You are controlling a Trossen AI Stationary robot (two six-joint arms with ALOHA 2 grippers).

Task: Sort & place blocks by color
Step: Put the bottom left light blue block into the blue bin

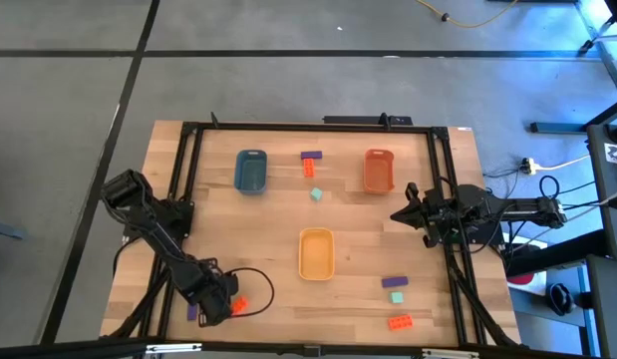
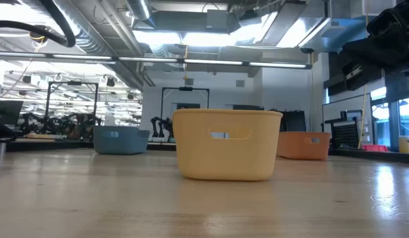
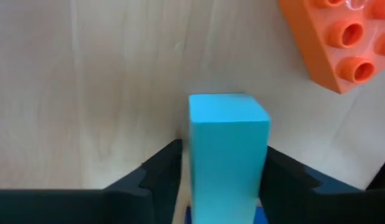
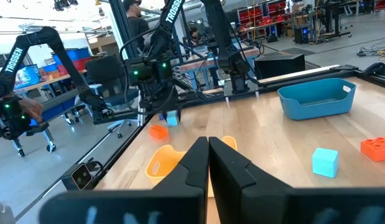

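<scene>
Closing on a mint-green block, the left gripper's fingers are around it; right fingers closed.

A pale wooden worktop inside a black metal frame carries three oblong trays. The blue tray sits near the far edge toward the left, the orange tray near the far edge toward the right, and the yellow tray stands nearer the middle, well apart from both. A yellow cable trails across the grey floor beyond.
</scene>
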